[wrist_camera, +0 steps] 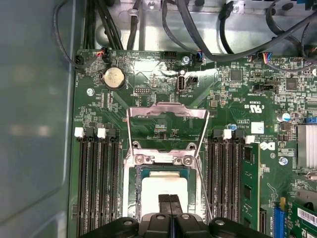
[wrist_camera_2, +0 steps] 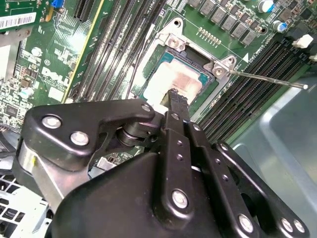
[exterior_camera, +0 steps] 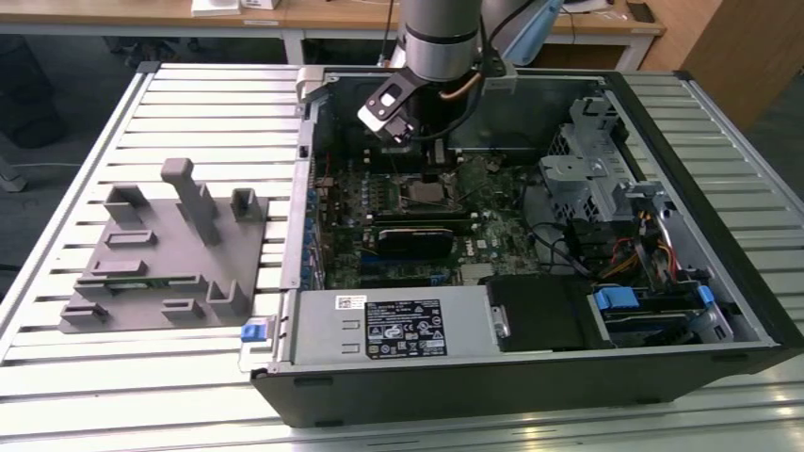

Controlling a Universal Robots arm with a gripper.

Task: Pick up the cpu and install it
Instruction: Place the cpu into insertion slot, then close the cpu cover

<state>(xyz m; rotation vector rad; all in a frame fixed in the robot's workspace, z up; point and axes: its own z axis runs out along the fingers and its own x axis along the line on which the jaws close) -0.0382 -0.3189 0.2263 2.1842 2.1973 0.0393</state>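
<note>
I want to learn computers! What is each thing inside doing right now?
chip: lying flat, shiny top up.
claw: shut, tips right at the chip.
metal socket cover: flipped up open.
thin lever: unlatched, sticking out.
computer case: lying down, side open.

Cpu (wrist_camera: 164, 191) seated in socket (wrist_camera: 161, 159) on motherboard (wrist_camera: 237, 99), inside case (exterior_camera: 503, 386); fixture (exterior_camera: 164, 254) placed on table (exterior_camera: 75, 132), at exterior view's left of case.

Bright, even light (glare on the cpu (wrist_camera_2: 173, 82)).
</note>
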